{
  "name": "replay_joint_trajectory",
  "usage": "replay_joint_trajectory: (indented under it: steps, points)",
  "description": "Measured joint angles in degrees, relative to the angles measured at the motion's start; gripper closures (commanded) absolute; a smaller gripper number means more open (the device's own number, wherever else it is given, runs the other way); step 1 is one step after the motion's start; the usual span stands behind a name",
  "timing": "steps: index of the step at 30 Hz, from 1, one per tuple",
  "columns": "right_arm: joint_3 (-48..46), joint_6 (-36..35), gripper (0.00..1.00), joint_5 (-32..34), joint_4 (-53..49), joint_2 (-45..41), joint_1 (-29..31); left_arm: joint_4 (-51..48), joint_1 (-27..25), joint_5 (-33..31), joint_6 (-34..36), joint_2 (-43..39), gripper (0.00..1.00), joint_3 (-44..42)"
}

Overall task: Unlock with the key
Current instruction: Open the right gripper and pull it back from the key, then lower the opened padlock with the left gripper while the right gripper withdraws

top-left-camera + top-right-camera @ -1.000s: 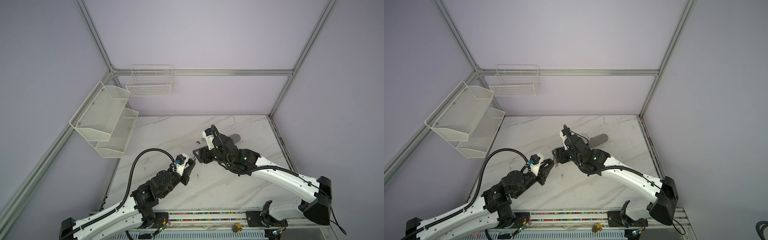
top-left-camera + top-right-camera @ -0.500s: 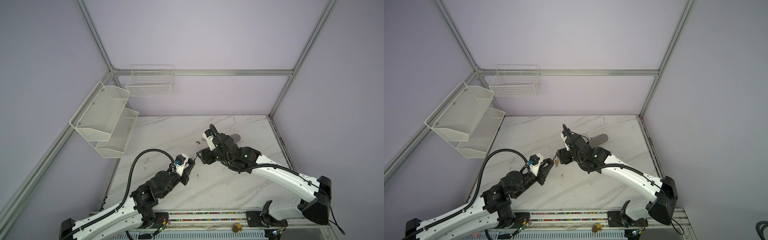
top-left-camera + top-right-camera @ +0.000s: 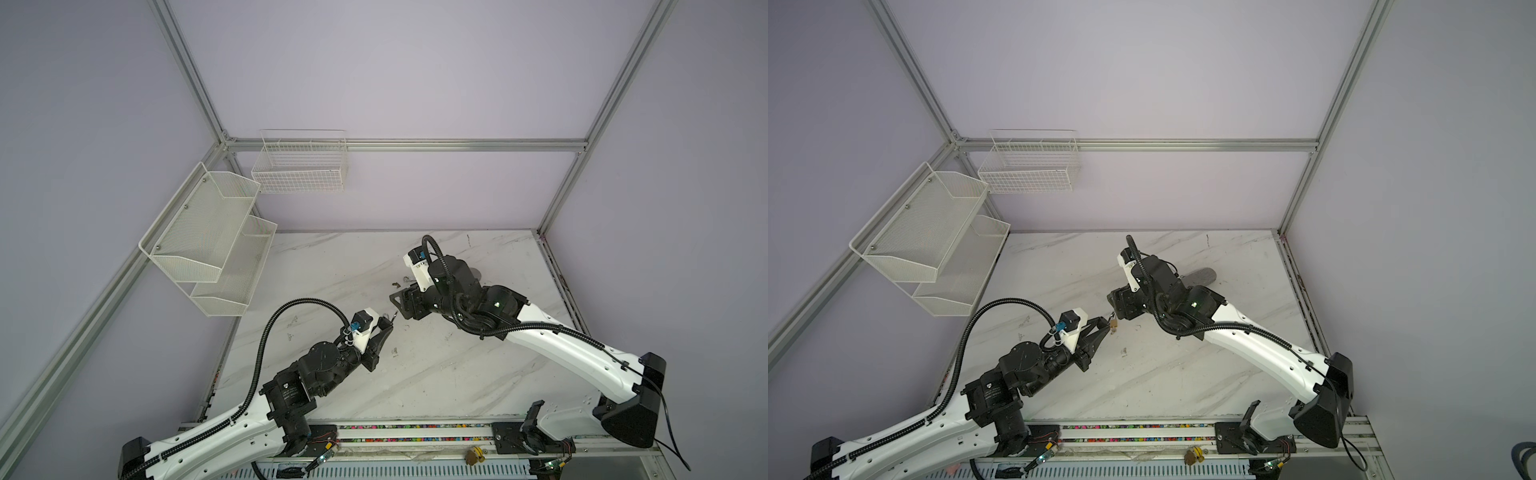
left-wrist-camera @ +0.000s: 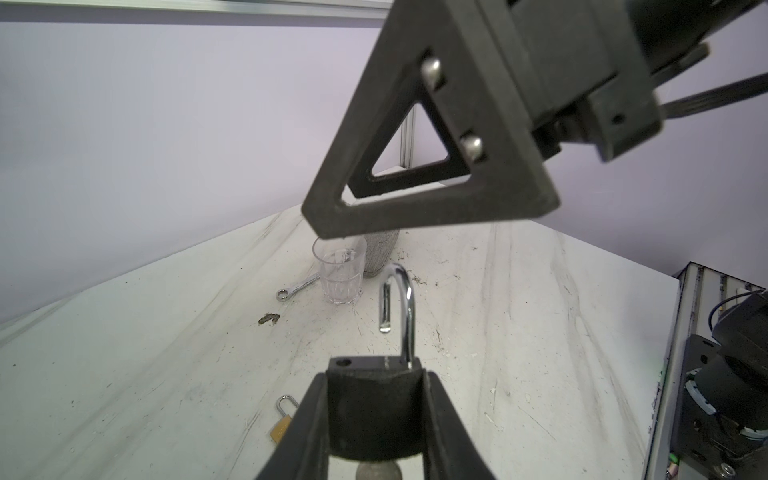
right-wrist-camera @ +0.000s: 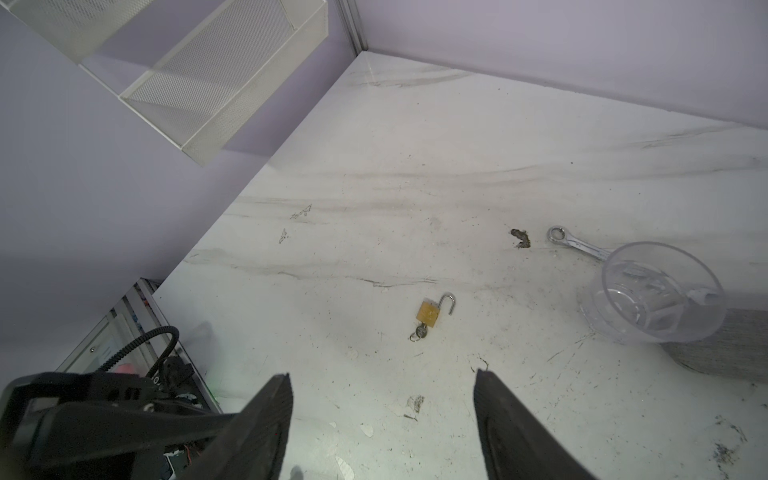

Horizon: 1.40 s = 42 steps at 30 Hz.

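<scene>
My left gripper (image 4: 376, 376) is shut on a padlock (image 4: 374, 411), gripping the body from both sides. Its silver shackle (image 4: 402, 299) stands swung open, one leg free of the body. A round key head (image 4: 378, 473) shows just under the body. In a top view the padlock (image 3: 1113, 326) looks dark and silver at the left fingertips. My right gripper (image 5: 382, 374) is open with nothing between its fingers. It hovers just above and beyond the held padlock in both top views (image 3: 401, 305) (image 3: 1115, 305).
A second padlock, small and brass, shackle open and a key in it, lies on the marble table (image 5: 415, 166). Farther back are a clear cup (image 5: 660, 291), a wrench (image 5: 577, 245) and a grey cylinder (image 3: 1200, 275). White mesh shelves (image 3: 208, 241) and a wire basket (image 3: 301, 166) hang on the left walls.
The right gripper has lifted slightly up and away from the padlock in the left gripper. The left arm has stayed still with its grip unchanged.
</scene>
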Motion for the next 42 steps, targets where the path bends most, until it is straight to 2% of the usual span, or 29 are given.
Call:
replay_joint_trajectory:
  steps: [5, 26, 33, 38, 42]
  points:
    - [-0.2, -0.2, 0.28, -1.8, -0.2, 1.3, -0.5, -0.5, 0.0, 0.3, 0.5, -0.2, 1.0, 0.0]
    - [-6.4, -0.3, 0.29, -8.7, -0.8, -7.0, -2.1, 2.1, 0.0, -0.7, 0.5, -0.5, 1.0, -1.0]
    - [-7.7, -0.2, 0.29, -8.4, -0.9, -8.2, -3.2, 2.1, 0.0, -1.6, 0.4, -0.5, 1.0, -1.0]
    - [-8.6, 0.7, 0.21, -6.3, -0.6, -10.3, -5.0, 2.1, 0.0, -2.5, -0.8, 0.3, 1.0, -0.9]
    - [-10.5, 2.6, 0.16, -3.4, -0.1, -12.1, -8.0, -0.3, 0.0, -3.7, -4.0, 4.8, 1.0, -0.3]
